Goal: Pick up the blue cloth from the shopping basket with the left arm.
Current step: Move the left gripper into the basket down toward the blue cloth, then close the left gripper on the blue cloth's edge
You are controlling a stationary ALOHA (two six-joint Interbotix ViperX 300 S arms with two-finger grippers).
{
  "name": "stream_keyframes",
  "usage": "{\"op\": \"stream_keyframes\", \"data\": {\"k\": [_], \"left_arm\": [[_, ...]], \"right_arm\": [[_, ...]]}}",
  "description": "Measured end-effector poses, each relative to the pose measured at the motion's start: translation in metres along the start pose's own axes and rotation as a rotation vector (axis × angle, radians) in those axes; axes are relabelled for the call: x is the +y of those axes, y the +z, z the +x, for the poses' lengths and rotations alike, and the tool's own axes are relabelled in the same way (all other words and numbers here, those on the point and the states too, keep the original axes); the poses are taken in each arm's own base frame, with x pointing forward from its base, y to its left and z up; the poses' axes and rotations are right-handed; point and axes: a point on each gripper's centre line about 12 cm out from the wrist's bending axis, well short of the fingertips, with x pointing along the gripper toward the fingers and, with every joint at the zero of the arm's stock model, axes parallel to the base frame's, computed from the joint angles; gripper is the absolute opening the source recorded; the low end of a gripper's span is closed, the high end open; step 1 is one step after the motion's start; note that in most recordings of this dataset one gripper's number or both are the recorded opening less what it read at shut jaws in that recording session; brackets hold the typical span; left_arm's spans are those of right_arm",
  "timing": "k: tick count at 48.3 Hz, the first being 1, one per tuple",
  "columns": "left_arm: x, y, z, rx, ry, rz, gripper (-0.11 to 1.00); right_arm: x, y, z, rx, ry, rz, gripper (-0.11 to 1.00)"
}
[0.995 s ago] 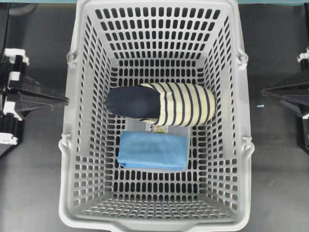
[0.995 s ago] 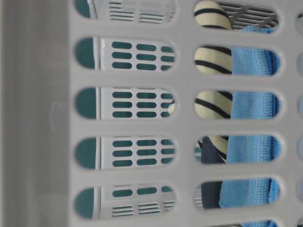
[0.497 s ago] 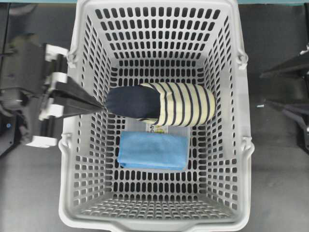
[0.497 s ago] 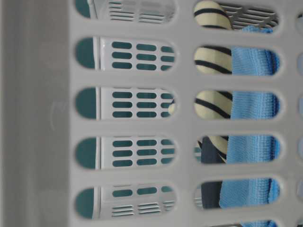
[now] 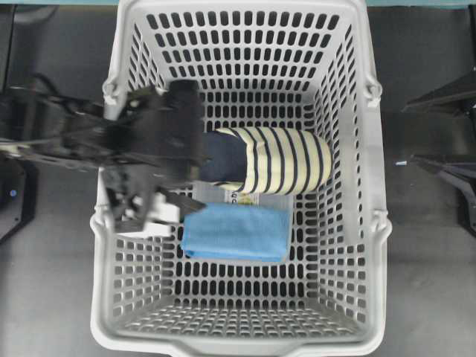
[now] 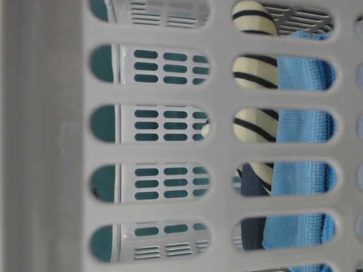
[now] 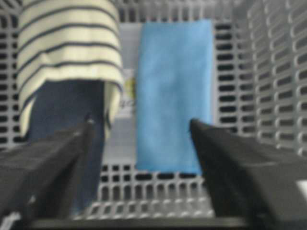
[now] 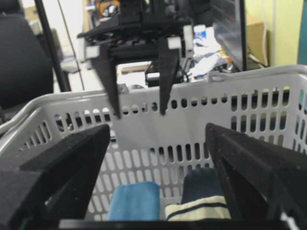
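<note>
The blue cloth (image 5: 236,232) lies folded on the floor of the shopping basket (image 5: 375,186), just in front of a striped slipper (image 5: 279,161). The left arm reaches in over the basket's left wall. My left gripper (image 5: 190,186) hangs open above the floor at the cloth's left end. In the left wrist view the left gripper (image 7: 140,123) holds nothing: one finger is over the slipper's navy heel, the other by the blue cloth's (image 7: 173,91) near right corner. My right gripper (image 5: 407,134) stands open outside the basket's right wall. The cloth (image 6: 300,181) shows through the slots.
A clear packet with a printed label (image 5: 249,197) lies under the slipper and the cloth. The basket's tall slotted walls (image 8: 268,115) rise on all sides. From the right wrist view the left gripper (image 8: 139,114) hangs above the far wall. Dark table surrounds the basket.
The left arm swung from the table over the basket's left wall toward the cloth, and its gripper went from shut to open. The right gripper opened about a second ago and stays wide.
</note>
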Motion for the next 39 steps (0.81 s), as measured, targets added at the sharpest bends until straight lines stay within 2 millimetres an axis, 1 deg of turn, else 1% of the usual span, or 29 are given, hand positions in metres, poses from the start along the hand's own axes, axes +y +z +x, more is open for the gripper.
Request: {"op": "stream_keyframes", "data": {"k": [1, 3, 10, 15, 21, 25, 31, 37, 39], "left_arm": [[-0.001, 0.001, 0.005, 0.018, -0.002, -0.005, 0.88], [-0.004, 0.004, 0.012, 0.037, -0.006, -0.012, 0.9], [-0.013, 0.007, 0.035, 0.086, -0.016, -0.03, 0.87], [-0.02, 0.004, 0.053, 0.123, -0.024, -0.03, 0.87], [-0.026, -0.009, 0.08, 0.191, -0.026, -0.015, 0.87], [-0.026, -0.017, 0.094, 0.226, -0.025, -0.001, 0.87], [-0.027, -0.027, 0.11, 0.267, -0.022, 0.001, 0.87], [-0.027, -0.035, 0.119, 0.293, -0.021, 0.004, 0.87], [-0.028, -0.04, 0.123, 0.308, -0.021, 0.003, 0.87]], "right_arm": [[0.0, 0.0, 0.0, 0.0, 0.0, 0.0, 0.78], [0.0, 0.0, 0.0, -0.002, -0.001, 0.0, 0.78], [0.0, 0.0, 0.0, -0.002, -0.001, 0.0, 0.78], [0.0, 0.0, 0.0, -0.002, -0.002, 0.001, 0.78], [0.0, 0.0, 0.0, -0.002, -0.001, 0.0, 0.78], [0.0, 0.001, 0.0, -0.008, -0.001, 0.001, 0.78], [0.0, 0.001, 0.0, -0.009, -0.001, 0.001, 0.78], [0.0, 0.001, 0.0, -0.011, -0.001, 0.001, 0.78], [0.0, 0.001, 0.0, -0.011, 0.0, 0.0, 0.78]]}}
